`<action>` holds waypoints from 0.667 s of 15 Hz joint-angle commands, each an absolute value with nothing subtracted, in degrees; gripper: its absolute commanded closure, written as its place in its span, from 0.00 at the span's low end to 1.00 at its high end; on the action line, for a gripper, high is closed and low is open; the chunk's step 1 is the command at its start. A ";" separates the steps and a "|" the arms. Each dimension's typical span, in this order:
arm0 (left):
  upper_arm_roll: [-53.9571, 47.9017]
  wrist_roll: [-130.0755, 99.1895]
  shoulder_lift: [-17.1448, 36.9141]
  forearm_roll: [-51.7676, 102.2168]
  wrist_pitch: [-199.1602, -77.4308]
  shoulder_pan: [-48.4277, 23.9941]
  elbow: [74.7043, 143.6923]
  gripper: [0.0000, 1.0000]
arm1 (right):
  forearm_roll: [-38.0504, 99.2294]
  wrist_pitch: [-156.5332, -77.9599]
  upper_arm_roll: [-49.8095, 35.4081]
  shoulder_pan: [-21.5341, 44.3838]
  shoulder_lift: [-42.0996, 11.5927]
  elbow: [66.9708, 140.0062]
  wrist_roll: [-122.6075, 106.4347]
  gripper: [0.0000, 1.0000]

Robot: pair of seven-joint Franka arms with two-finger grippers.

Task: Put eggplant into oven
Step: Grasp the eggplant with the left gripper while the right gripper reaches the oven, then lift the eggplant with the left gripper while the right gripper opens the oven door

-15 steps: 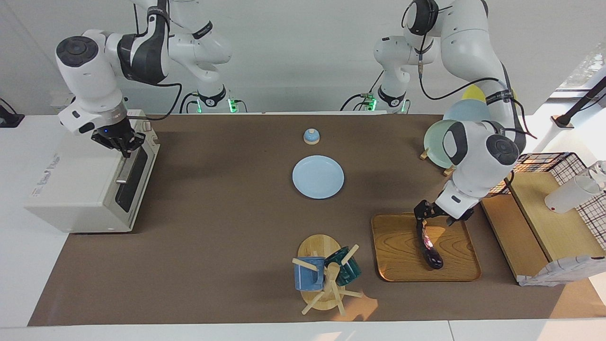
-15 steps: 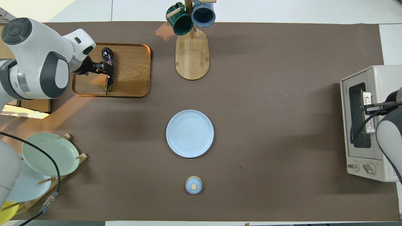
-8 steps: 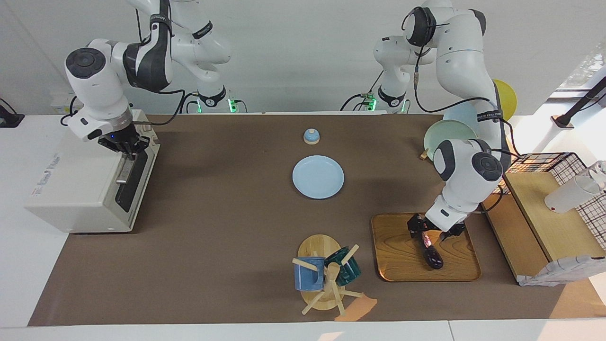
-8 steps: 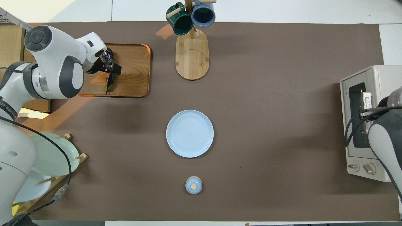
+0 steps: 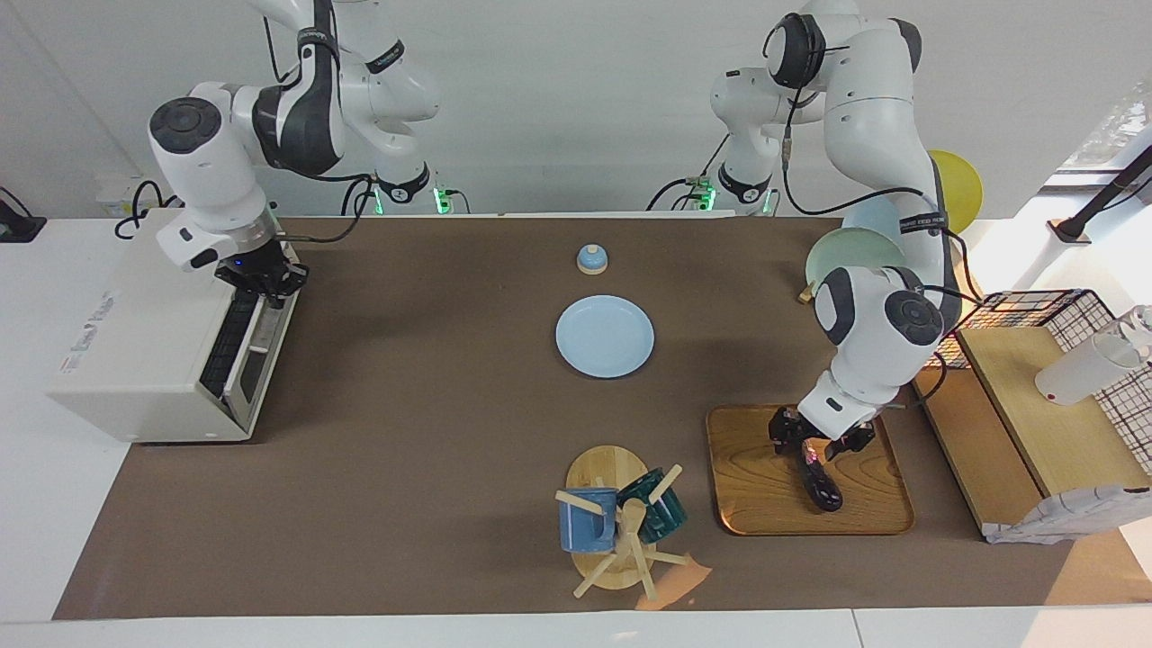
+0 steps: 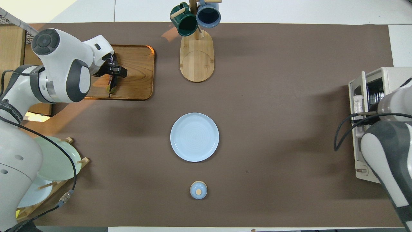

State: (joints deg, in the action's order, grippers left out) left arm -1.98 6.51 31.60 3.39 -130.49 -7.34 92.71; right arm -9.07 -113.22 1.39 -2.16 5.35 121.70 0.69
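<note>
Your left tool (image 5: 817, 439), closing astride the eggplant (image 5: 821, 481), crosses its length; right tool (image 5: 261, 279), shut, is at the oven (image 5: 135, 360) door's upper edge.

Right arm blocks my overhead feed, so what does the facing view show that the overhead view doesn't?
Facing only: the right tool at the oven door's upper edge. Overhead only: the eggplant stem end, pointing toward the robots. Both: door ajar, left tool down over the eggplant on the wooden tray.
</note>
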 commanded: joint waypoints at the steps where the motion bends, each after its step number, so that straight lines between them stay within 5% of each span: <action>1: -1.41 7.29 31.38 3.25 -132.19 -7.82 94.04 0.13 | -8.17 -119.94 1.41 -1.23 3.27 125.24 1.58 1.00; 2: -1.41 7.38 31.38 3.25 -132.19 -7.82 94.04 0.14 | -8.17 -122.23 1.41 -0.97 1.42 125.42 1.58 1.00; 4: -1.41 7.38 31.29 3.25 -132.19 -7.82 94.04 0.34 | -8.09 -125.93 1.41 -0.53 -1.39 125.68 1.58 1.00; 7: -1.41 7.38 31.29 3.34 -131.49 -7.74 93.52 1.00 | -7.65 -130.76 1.23 2.10 -0.97 129.53 2.02 1.00; 10: -1.49 7.30 31.29 3.78 -130.78 -7.56 92.29 1.00 | -7.56 -134.91 1.23 1.94 -1.66 131.75 2.55 1.00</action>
